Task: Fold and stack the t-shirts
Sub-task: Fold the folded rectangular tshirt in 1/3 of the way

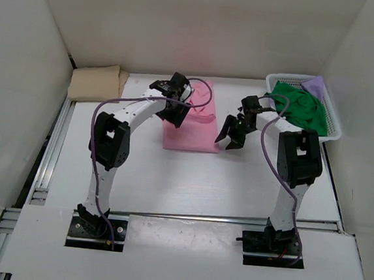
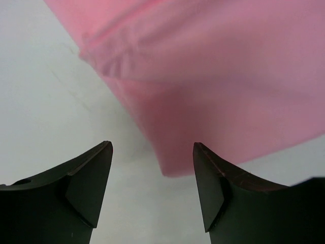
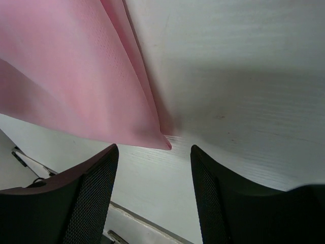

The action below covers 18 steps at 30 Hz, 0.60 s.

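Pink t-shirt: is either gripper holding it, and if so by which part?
Nothing is held. The left gripper and right gripper are both open and empty, and the pink t-shirt lies free.

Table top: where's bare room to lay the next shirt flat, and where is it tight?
Widest bare patch: the table between the near edge of the pink shirt and the arm bases. A smaller one lies left, in front of the tan shirt, beside the left arm. Crowded: far right, where the right gripper hangs between pink shirt and basket.
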Each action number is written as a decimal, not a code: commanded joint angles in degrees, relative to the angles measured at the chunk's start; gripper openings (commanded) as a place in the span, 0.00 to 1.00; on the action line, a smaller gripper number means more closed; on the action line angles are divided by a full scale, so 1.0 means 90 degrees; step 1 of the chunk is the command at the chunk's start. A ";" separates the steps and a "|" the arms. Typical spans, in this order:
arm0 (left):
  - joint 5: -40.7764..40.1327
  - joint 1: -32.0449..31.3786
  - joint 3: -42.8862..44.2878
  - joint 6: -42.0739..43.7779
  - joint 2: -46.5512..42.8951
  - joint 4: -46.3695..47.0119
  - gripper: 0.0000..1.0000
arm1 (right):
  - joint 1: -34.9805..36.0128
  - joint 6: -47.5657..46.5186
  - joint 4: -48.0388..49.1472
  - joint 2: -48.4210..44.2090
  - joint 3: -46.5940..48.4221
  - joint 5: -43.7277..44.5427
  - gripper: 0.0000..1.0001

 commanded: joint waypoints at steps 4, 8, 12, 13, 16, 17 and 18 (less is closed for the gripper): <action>0.1333 0.0511 -0.0867 -0.0016 -0.0510 -0.0477 0.76 | 0.0198 0.0118 0.0548 0.0033 -0.0370 -0.0333 0.63; 0.1266 0.0433 -0.1179 -0.0016 -0.0394 -0.0281 0.77 | 0.0257 0.0176 0.0548 0.0257 -0.0370 -0.0333 0.63; 0.1266 0.0433 -0.1481 -0.0016 -0.0295 -0.0281 0.77 | 0.0257 0.0302 0.0548 0.0181 -0.0584 -0.0188 0.62; 0.1382 0.0433 -0.1483 -0.0016 -0.0295 -0.0281 0.77 | 0.0257 0.0303 0.0548 0.0180 -0.0584 -0.0187 0.62; 0.1851 0.0501 -0.1648 -0.0016 -0.0295 -0.0281 0.77 | 0.0257 0.0303 0.0548 0.0180 -0.0721 -0.0187 0.59; 0.1939 0.0501 -0.1716 -0.0016 -0.0295 -0.0281 0.77 | 0.0257 0.0361 0.0548 0.0180 -0.0721 -0.0187 0.56; 0.1998 0.0501 -0.1717 -0.0016 -0.0295 -0.0281 0.77 | 0.0257 0.0362 0.0548 0.0238 -0.0721 -0.0119 0.51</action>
